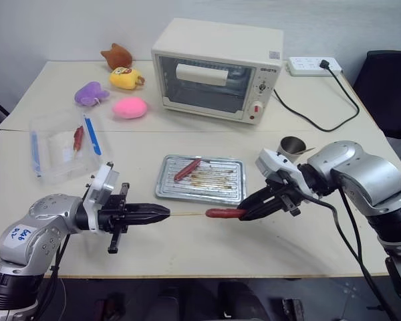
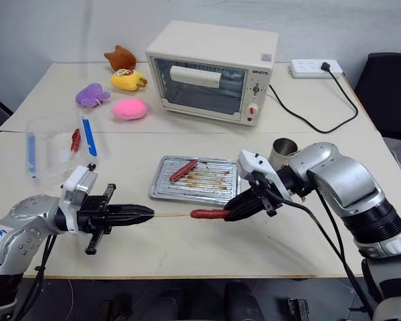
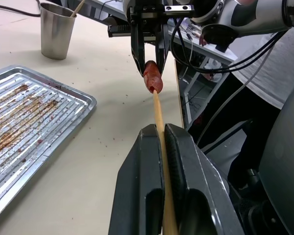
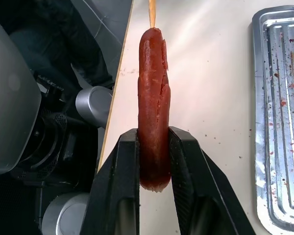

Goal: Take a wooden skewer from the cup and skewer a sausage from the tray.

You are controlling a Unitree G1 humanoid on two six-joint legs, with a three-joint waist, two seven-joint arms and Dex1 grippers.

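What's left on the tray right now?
One sausage lies near the far left corner of the tray, amid brown grease marks. Whether grease sits under it cannot be seen. The other sausage is off the tray, on the skewer.

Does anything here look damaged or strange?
Yes. The sausage held in the right tool has a split along its side near the end where the wooden skewer enters. The tray has brown grease marks.
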